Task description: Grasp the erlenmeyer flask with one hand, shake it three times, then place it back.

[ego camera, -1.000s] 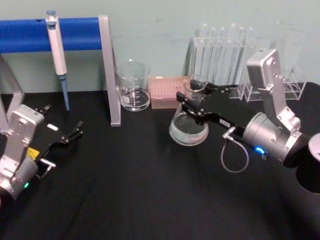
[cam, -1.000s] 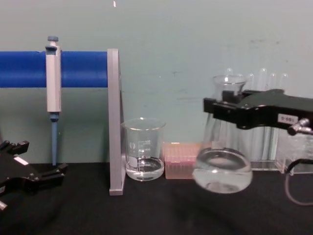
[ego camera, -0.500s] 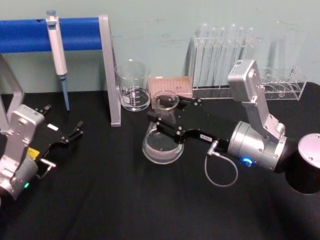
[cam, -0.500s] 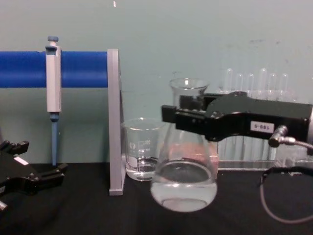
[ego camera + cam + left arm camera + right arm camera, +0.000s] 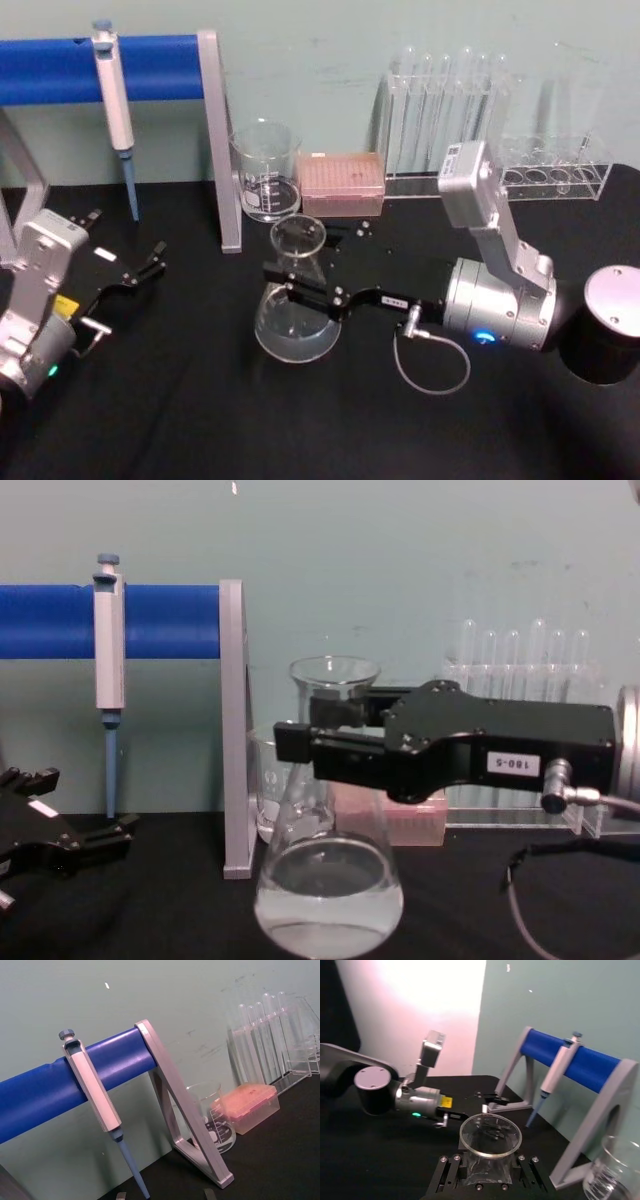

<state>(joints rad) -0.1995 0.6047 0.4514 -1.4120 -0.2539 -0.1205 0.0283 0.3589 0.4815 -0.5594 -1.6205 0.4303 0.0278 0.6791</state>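
Note:
The erlenmeyer flask (image 5: 291, 328) is clear glass with a wide base and some clear liquid in it. It is upright in front of the beaker, near the middle of the black table. My right gripper (image 5: 299, 281) reaches in from the right and is shut on the flask's neck just under the lip. From the chest, the flask (image 5: 328, 892) looms large with the black right gripper (image 5: 314, 742) clamped across its neck. The right wrist view looks down into the flask's mouth (image 5: 490, 1152). I cannot tell whether its base touches the cloth. My left gripper (image 5: 128, 262) rests open at the far left.
A glass beaker (image 5: 266, 172) and a pink tip box (image 5: 343, 184) stand just behind the flask. A test tube rack (image 5: 452, 110) is at the back right. A blue bar stand (image 5: 60, 68) holds a pipette (image 5: 115, 95); its grey post (image 5: 223, 150) is left of the flask.
My right gripper has carried the flask leftward and toward me, from beside the test tube rack to in front of the beaker. The left arm has not moved.

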